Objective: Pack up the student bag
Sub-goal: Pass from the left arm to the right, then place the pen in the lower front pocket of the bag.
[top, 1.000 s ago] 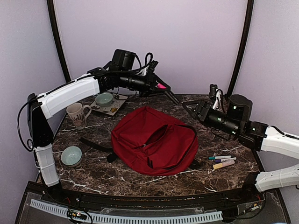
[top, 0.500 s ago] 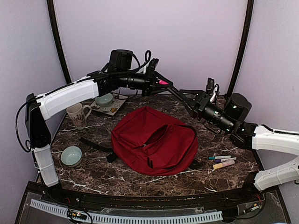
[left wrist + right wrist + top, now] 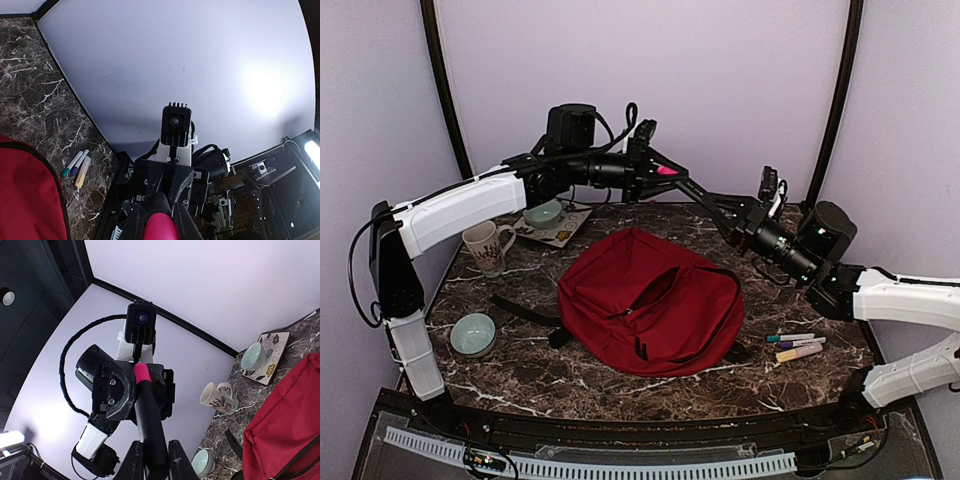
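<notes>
Holding a pink-tipped black pen (image 3: 692, 192) by its pink end, left gripper (image 3: 670, 178) is clamped. Right gripper (image 3: 725, 208) fingers (image 3: 134, 460) flank the shaft closely; grip unclear. Red bag (image 3: 650, 300) lies on surface (image 3: 520, 350) below both.

The student bag (image 3: 650, 300) lies mid-table (image 3: 520, 372) — mug (image 3: 487, 245) and bowl (image 3: 473, 334) left of it, markers (image 3: 797, 346) right.

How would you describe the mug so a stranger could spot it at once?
Start at the big red backpack in the middle of the dark marble table and look left toward the far corner. There the mug stands upright, between the far bowl and the near bowl, both pale green. Unlike them, it is tall, cream, patterned and has a handle.
</notes>
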{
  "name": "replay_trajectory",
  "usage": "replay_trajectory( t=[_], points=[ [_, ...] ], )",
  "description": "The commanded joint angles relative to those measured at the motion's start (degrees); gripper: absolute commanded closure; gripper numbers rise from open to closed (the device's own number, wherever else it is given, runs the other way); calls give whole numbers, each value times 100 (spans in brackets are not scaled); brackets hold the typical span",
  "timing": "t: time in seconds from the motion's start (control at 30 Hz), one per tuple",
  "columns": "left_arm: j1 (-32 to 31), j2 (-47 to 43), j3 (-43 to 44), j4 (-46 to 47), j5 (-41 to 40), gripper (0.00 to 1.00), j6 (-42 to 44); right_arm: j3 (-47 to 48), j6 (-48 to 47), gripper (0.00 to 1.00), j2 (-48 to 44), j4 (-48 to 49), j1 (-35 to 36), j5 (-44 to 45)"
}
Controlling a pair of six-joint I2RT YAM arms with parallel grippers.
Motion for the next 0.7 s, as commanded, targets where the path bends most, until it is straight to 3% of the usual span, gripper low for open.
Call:
replay_trajectory(
  t=[0.0,0.13,0.33,0.43,0.47,0.67],
  points=[
    [4,-283,-151,290,151,99,-69,108,-5,93,42,422,-33,-103],
    [10,-288,-198,294,161,90,-31,119,6,100,58,465,-32,-141],
    [21,-429,-431,-148,-137,38,467,112,-265,100,-202,-128,-51,106],
    [55,-639,-675,-657,-721,8,892,49,-457,100,-594,-825,-89,462],
    [68,-735,-778,-852,-948,2,1032,11,-482,100,-728,-1023,-101,585],
    [101,-1049,-887,-2471,-2542,1,2079,-149,-287,100,-1242,-2491,-178,1325]
  ],
)
